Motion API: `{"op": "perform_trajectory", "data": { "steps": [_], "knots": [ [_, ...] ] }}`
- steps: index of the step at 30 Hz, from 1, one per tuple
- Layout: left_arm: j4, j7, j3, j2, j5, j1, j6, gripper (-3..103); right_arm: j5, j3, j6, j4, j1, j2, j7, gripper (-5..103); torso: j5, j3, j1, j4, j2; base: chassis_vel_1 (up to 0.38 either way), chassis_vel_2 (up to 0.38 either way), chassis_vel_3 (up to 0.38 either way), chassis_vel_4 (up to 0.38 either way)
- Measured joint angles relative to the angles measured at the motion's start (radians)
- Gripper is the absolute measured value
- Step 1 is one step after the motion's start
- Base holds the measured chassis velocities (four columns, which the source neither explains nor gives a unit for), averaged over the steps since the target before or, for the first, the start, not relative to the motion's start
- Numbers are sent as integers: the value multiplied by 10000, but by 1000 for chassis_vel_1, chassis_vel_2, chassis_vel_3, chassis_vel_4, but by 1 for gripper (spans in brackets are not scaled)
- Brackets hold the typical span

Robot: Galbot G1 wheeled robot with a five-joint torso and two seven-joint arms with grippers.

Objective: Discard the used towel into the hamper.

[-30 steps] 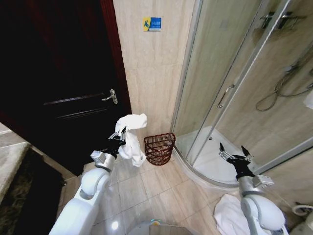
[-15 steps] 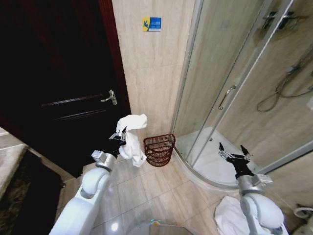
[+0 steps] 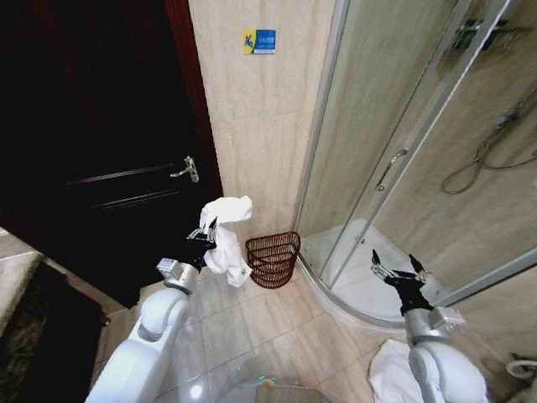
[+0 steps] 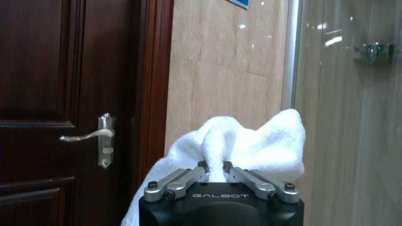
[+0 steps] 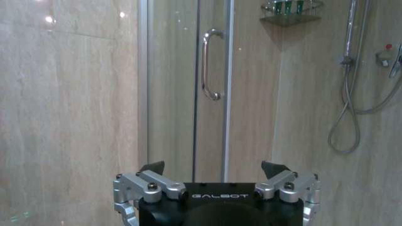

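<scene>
Two end effectors are up before us. From the head view, our left end effector (image 3: 206, 227) grips the crumpled white cloth towel (image 3: 226, 239) above the floor, just left of the round dark red-brown wire hamper (image 3: 273, 258), which stands on the beige floor tiles against the wall. Our left wrist view adds the fingers (image 4: 188, 177) clenched on the towel. Our right end effector (image 3: 395, 269) is raised near the glass shower door (image 5: 182, 89), fingers spread.
</scene>
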Motion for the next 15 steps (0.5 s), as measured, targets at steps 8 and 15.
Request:
{"op": "perform_trajectory", "data": {
  "steps": [8, 15],
  "knots": [
    [-17, 31, 25, -115, 55, 18, -43, 4, -53, -57, 117, 490, -522, 261, 3, 100, 1, 0, 0, 2, 0, 0, 0, 0, 0],
    [118, 67, 161, -180, 116, -34, -79, 4, -107, -134, 146, 673, -690, 430, 6, 100, 1, 0, 0, 2, 0, 0, 0, 0, 0]
  ]
}}
